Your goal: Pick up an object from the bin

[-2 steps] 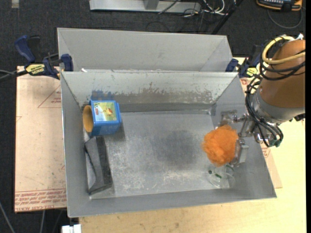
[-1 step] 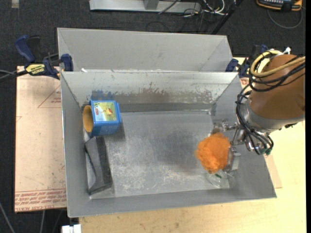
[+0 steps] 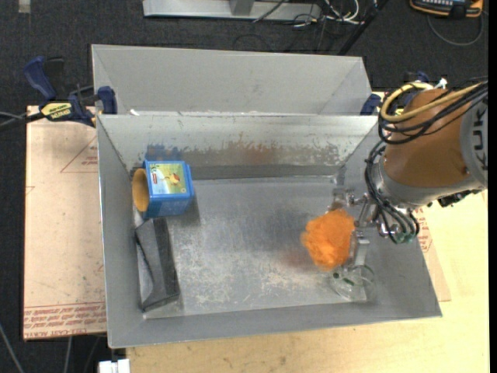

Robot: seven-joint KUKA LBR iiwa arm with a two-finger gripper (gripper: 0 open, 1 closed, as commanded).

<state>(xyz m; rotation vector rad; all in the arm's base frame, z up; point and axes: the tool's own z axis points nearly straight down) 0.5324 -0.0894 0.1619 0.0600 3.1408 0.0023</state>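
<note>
Under the arm (image 3: 427, 154), parted fingers (image 3: 353, 280) sit at the right edge of the fluffy orange ball (image 3: 326, 239).

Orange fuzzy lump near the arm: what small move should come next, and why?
Probably shift the gripper slightly toward the view's left, over the orange lump: it sits at the lump's right edge, not centred; the blue box lies far off.
</note>
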